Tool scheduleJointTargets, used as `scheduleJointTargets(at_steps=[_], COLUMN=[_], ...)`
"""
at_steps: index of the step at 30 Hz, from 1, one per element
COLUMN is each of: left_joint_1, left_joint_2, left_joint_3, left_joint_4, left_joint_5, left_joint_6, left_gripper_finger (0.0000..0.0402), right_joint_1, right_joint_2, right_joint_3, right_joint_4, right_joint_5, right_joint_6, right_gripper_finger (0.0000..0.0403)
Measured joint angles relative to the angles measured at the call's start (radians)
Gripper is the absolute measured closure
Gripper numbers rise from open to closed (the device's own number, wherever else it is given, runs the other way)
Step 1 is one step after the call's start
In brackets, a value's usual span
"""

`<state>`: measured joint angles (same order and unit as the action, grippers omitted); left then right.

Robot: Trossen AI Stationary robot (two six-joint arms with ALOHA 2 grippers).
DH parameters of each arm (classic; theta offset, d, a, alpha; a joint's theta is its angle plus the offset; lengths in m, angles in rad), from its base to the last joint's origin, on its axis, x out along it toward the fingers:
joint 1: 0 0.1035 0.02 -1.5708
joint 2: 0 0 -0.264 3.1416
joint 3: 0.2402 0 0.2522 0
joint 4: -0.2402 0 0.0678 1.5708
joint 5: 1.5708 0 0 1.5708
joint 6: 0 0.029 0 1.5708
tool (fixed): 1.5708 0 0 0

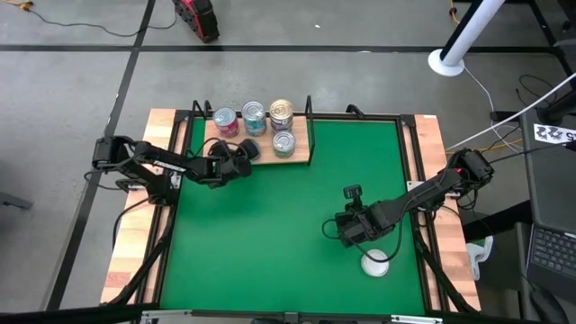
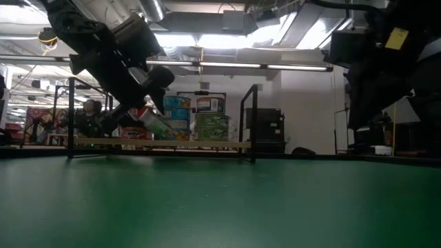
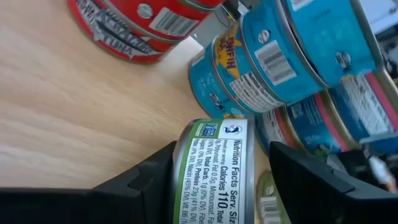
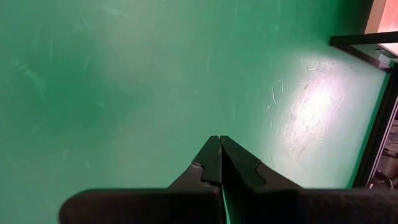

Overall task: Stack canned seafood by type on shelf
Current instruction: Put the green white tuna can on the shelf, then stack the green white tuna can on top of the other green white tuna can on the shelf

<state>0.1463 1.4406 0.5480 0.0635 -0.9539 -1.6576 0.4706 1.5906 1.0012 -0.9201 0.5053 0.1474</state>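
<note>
The shelf (image 1: 304, 153) is a light wooden board with black uprights at the far edge of the green mat. Several tins stand on it: a red one (image 1: 225, 121), blue ones (image 1: 254, 116), a gold one (image 1: 282, 112) and another (image 1: 283, 142). My left gripper (image 1: 245, 151) is over the board's near left part, part open around a tin with a green-and-white label (image 3: 214, 168). My right gripper (image 1: 333, 230) is shut and hovers over the mat's near right part, with nothing in it. One tin (image 1: 375, 263) lies on the mat just nearer than it. My left gripper spans the green-and-white tin across its flat ends, one finger (image 3: 146, 177) on each side, the label facing the wrist camera. The fingers slant down from the table's left. The tin (image 2: 156, 125) sits tilted, low over the board; whether it touches the wood I cannot tell.
The red tin (image 3: 134, 25) and stacked blue tins (image 3: 261, 68) stand close beyond the green-and-white tin. Black uprights (image 2: 253, 120) rise at the shelf's ends. The green mat (image 4: 124, 93) is bare under my right gripper; wooden strips and black frame rails edge the table.
</note>
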Motion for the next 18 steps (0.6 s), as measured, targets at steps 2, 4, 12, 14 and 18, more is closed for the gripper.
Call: scheduleJointTargets(at_steps=[2,4,12,14,18], left_joint_1=[0.0,0.002,0.059,0.06,0.05], left_joint_2=[0.0,0.0,0.0,0.0,0.0], left_joint_3=[0.0,0.0,0.0,0.0,0.0], left_joint_4=[0.0,-0.002,-0.086,-0.08,-0.074], left_joint_5=[0.0,0.0,0.001,0.001,0.0], left_joint_6=[0.039,0.043,0.076,0.076,0.076], left_gripper_finger=[0.0163,0.0163,0.0163,0.0163,0.0163], right_joint_1=[0.0,0.0,0.0,0.0,0.0], right_joint_2=[0.0,0.0,0.0,0.0,0.0], right_joint_3=[0.0,0.0,0.0,0.0,0.0], right_joint_4=[-0.006,-0.007,-0.006,-0.006,-0.008], right_joint_5=[0.0,-0.007,-0.017,-0.019,-0.019], right_joint_6=[0.0,0.0,0.002,0.002,0.002], right_gripper_finger=[0.04,0.04,0.04,0.04,0.04])
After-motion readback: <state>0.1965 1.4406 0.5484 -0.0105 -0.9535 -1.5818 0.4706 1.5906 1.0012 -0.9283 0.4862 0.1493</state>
